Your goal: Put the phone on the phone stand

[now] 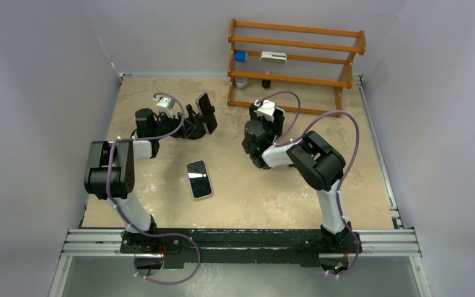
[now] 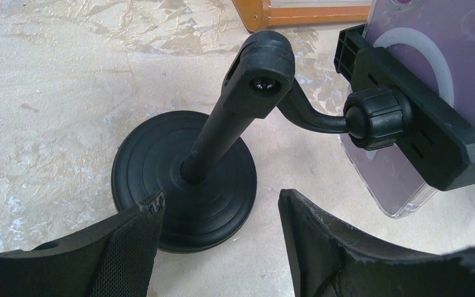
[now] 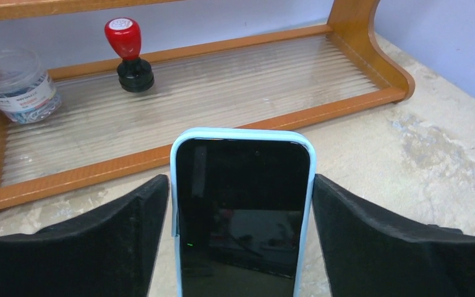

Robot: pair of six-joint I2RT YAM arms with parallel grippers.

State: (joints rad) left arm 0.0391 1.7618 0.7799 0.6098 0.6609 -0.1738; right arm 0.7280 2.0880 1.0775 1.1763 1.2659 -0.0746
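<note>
A phone [image 3: 241, 210] in a pale blue case, its dark screen facing the camera, sits between the fingers of my right gripper [image 3: 240, 179], which is opening beside its long sides in front of the wooden shelf. The black phone stand [image 2: 185, 179] has a round base and a bent arm. Its clamp [image 2: 420, 130] holds a purple clear-cased phone [image 2: 433, 43]. My left gripper [image 2: 221, 204] is open just short of the base, with nothing between its fingers. Another phone [image 1: 199, 179] lies flat, screen up, mid-table.
The orange wooden shelf [image 1: 294, 62] stands at the back right. Its lowest tier [image 3: 222, 80] carries a red-topped stamp [image 3: 128, 52] and a clear jar [image 3: 15, 86]. Grey walls close in the table on three sides.
</note>
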